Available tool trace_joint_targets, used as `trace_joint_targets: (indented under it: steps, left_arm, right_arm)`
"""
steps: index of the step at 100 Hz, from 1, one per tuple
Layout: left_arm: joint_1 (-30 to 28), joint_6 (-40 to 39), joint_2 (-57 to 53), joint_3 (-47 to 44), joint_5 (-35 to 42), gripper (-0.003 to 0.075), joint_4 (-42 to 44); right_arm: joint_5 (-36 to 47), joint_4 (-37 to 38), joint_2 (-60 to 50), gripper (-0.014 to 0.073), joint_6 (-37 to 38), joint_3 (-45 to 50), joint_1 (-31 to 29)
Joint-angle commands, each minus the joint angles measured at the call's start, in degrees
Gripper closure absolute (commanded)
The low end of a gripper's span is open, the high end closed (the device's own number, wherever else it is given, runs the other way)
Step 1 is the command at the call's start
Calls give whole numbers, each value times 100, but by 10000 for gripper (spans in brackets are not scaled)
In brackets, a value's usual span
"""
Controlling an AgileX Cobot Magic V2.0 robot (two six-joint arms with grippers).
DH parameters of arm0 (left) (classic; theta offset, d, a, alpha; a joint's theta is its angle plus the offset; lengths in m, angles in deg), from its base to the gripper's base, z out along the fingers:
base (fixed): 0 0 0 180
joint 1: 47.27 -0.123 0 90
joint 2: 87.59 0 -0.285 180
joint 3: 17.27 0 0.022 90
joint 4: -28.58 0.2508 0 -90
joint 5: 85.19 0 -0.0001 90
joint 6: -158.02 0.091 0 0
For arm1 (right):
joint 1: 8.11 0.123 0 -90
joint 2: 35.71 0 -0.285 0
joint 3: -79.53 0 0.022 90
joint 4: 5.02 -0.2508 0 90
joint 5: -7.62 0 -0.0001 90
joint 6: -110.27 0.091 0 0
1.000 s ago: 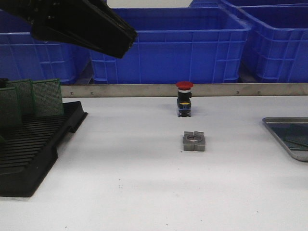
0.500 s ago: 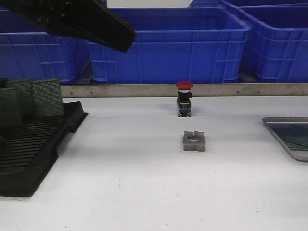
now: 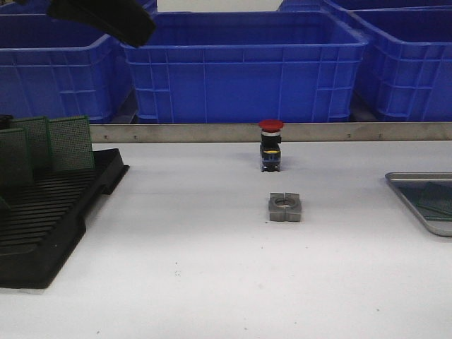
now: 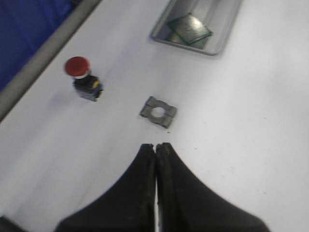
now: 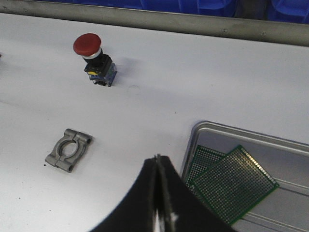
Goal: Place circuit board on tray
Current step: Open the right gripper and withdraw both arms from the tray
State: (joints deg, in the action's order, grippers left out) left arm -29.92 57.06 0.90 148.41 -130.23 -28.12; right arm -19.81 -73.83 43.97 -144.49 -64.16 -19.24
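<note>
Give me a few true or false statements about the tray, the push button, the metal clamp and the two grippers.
1. The tray holds two green circuit boards. True.
2. The red push button lies tipped on its side. False: it stands upright.
3. The metal clamp sits in the tray. False: it lies on the white table, apart from the tray.
4. The left gripper is shut and holds nothing. True.
5. The right gripper grips a board. False: it is shut and holds nothing.

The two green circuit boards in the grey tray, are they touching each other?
Touching. In the right wrist view the larger green perforated circuit board lies overlapping the smaller green circuit board on the shallow grey metal tray.
</note>
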Motion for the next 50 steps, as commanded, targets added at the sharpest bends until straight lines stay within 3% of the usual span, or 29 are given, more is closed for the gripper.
trace_joint_targets:
  steps: [1,33,50]
  left_arm:
    - [37,-650,-502,-73,681,741,-61]
    - [37,-1078,-2165,-1910,3577,741,-656]
    - [37,-1078,-3238,-2919,4397,741,-984]
  right_arm:
    - [481,-256,-478,654,-86,89,247]
    - [1444,-306,-2085,654,-92,932,814]
    - [1476,-306,-3214,654,-92,1430,814]
